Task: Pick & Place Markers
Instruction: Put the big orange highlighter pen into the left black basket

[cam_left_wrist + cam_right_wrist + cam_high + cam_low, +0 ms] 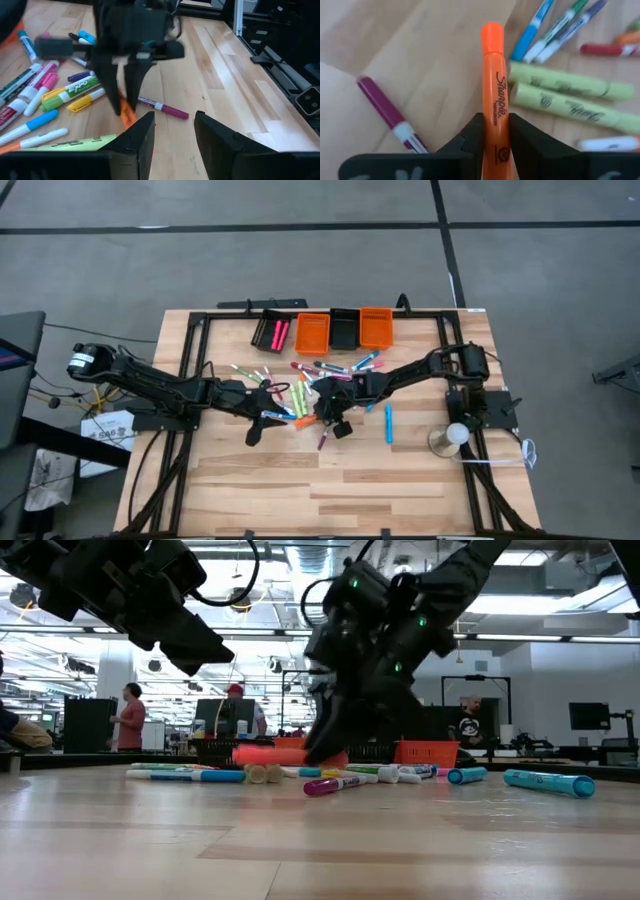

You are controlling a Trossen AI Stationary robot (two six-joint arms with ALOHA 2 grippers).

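Right gripper (pixel 495 131), frame centre, jaws clenched on an orange marker (pixel 493 85). Left gripper (pixel 174 131) hangs released just left; lifting carelessly could collide them or twist the marker loose.

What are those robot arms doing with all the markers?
They are sorting a pile of markers on a wooden table. The right gripper has its fingers shut on an orange marker, picked from the middle of the pile. The left gripper hangs open close beside it, holding nothing. Small orange and black bins wait at the table's far edge, and one black bin already has pink markers in it.
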